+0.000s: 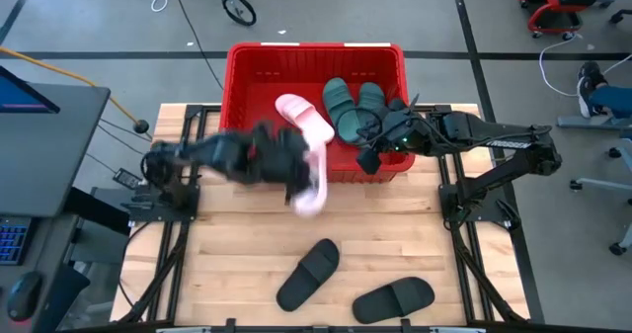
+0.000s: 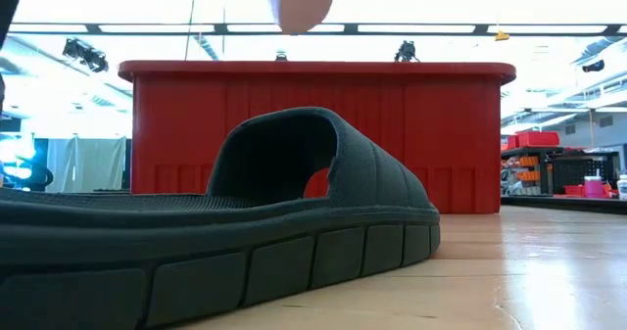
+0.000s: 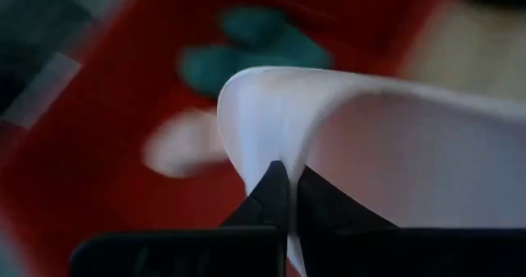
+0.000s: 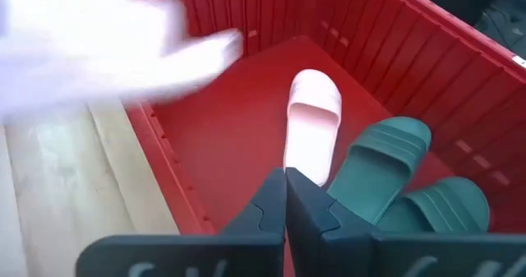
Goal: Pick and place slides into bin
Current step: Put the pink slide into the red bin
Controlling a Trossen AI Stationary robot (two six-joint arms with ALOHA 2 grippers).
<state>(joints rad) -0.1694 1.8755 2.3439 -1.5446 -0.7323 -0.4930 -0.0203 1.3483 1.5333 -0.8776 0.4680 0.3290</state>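
Pale pink foam hangs from my left gripper (image 1: 308,180), whose jaws are clenched on the edge of a pink slide (image 1: 314,187). In the left wrist view the fingertips pinch the pale rim tight. The slide sits just above the near rim of the red bin (image 1: 247,61), partly over the wooden table (image 1: 227,264) and partly over the wall, not yet inside.

Moving right, inside the bin: the other pink slide (image 1: 301,116) lies on the red floor, and beside it two dark green slides (image 1: 355,108) rest side by side. The right wrist view shows all three lying flat on the floor.

Further right, my right gripper (image 1: 367,160) hovers over the bin's near right corner. Its jaws are pressed together and carry nothing.

Nearer the table's front edge, two black slides (image 1: 308,274) (image 1: 393,300) lie on the bare wood, near each other but apart, well clear of the bin. One of them fills the low view.

Tally:
- In bin: three (one pink, two green).
- In hand: one pink, at the rim.
- Left on table: two black.

My judgement: the job is about half done. The held slide needs carrying over the wall and letting go, then both black ones need fetching.
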